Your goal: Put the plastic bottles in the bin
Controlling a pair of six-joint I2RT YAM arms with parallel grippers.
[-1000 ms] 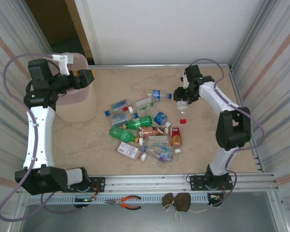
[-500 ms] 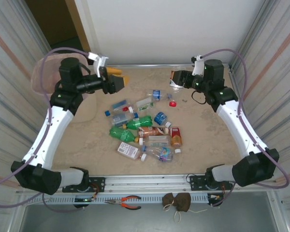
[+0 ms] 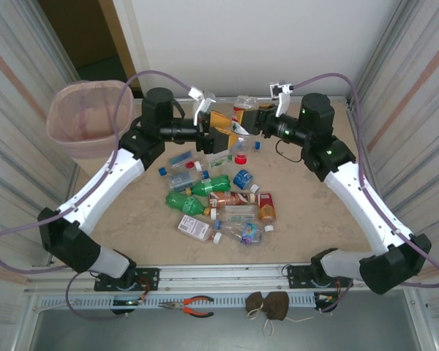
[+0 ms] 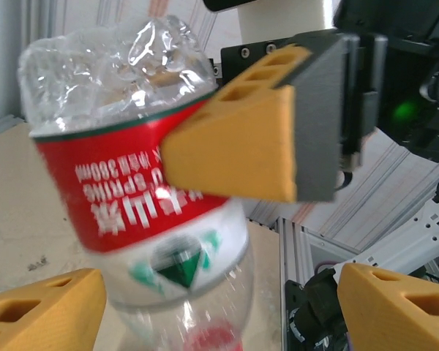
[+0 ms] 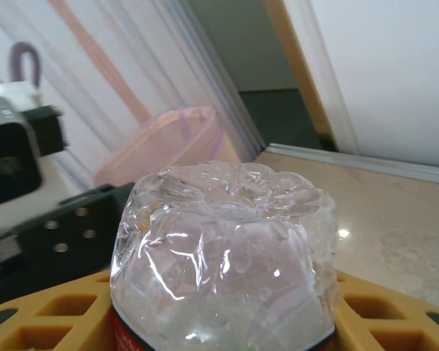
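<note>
Left tool [image 3: 229, 132] facing right tool's [image 3: 253, 121] bottle [image 3: 243, 107]

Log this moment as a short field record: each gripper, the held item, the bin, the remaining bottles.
right gripper: shut on clear red-labelled bottle, held above the table
left gripper: open, fingers either side of that bottle, not gripping
bin: far left corner, apart from both grippers
bottle pile: lying mid-table

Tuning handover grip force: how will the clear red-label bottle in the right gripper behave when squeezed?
Probably light: the clear bottle looks empty. Likely crushes easily, since its thin plastic is already crumpled. The smooth label could slip in a loose grip.
</note>
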